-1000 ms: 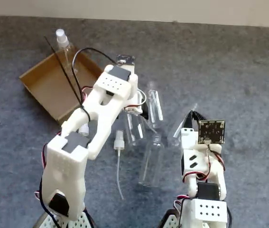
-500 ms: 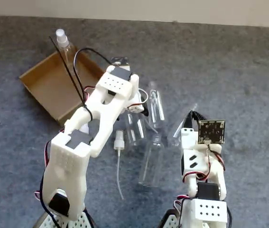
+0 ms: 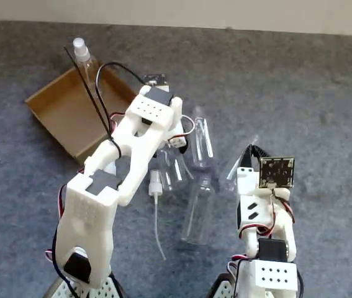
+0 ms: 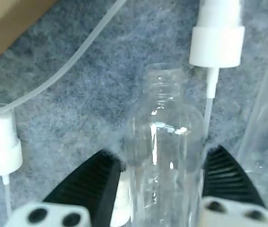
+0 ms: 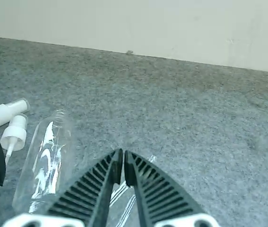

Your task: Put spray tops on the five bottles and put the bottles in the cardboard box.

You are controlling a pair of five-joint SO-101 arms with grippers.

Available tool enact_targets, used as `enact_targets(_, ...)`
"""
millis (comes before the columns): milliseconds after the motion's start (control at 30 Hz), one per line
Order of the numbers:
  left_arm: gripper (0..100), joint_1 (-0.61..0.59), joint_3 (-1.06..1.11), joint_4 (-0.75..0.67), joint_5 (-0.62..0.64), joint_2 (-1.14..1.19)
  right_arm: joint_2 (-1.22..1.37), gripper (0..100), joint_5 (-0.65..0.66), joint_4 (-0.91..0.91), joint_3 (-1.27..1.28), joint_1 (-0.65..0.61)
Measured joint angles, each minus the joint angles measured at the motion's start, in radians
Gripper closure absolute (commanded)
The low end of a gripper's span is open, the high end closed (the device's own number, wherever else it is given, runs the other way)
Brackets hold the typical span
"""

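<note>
My left gripper (image 4: 164,163) has its black fingers (image 4: 96,179) against both sides of a clear open-necked bottle (image 4: 164,132) lying on the grey carpet, closing on it. Two white spray tops (image 4: 217,38) (image 4: 0,146) lie beside that bottle. From above, the left arm (image 3: 144,124) covers this bottle (image 3: 168,167); two more clear bottles (image 3: 202,141) (image 3: 197,208) and a spray top with a tube (image 3: 156,185) lie around it. A capped bottle (image 3: 82,59) stands at the far edge of the cardboard box (image 3: 70,115). My right gripper (image 5: 123,163) is shut and holds nothing, near the bottles (image 5: 46,161).
Grey carpet runs to a pale wall (image 5: 171,23) at the back. Black cables (image 3: 98,105) loop from the left arm over the box. A clear bottle (image 3: 233,164) lies by the right gripper (image 3: 243,162). Open carpet lies to the right.
The left arm's wrist has shifted slightly left, toward the box, and the bottle under it has turned a little. The right arm has kept still.
</note>
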Motion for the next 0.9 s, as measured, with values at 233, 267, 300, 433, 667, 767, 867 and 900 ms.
enact_targets(233,84,0.0,-0.002,0.0,0.0,0.0,0.0,99.3,0.0,0.0,0.0,0.0)
enact_targets(267,84,0.0,-0.011,0.002,0.0,0.0,0.0,99.3,0.0,0.0,0.0,0.0)
enact_targets(300,84,0.0,-0.025,0.008,0.0,0.0,0.0,99.3,0.0,0.0,0.0,0.0)
enact_targets(433,84,-0.003,-0.086,0.071,-0.026,-0.008,0.0,99.3,0.0,0.0,0.0,0.0)
enact_targets(667,84,-0.002,-0.143,0.15,-0.144,-0.068,0.0,99.3,0.0,0.0,0.0,0.0)
enact_targets(767,84,-0.002,-0.144,0.152,-0.169,-0.068,0.0,99.3,0.0,0.0,0.0,0.0)
enact_targets(867,83,-0.002,-0.143,0.152,-0.17,-0.068,0.0,99.3,0.0,0.0,0.0,0.0)
enact_targets(900,83,-0.002,-0.143,0.152,-0.172,-0.064,0.0,99.3,0.0,0.0,0.0,0.0)
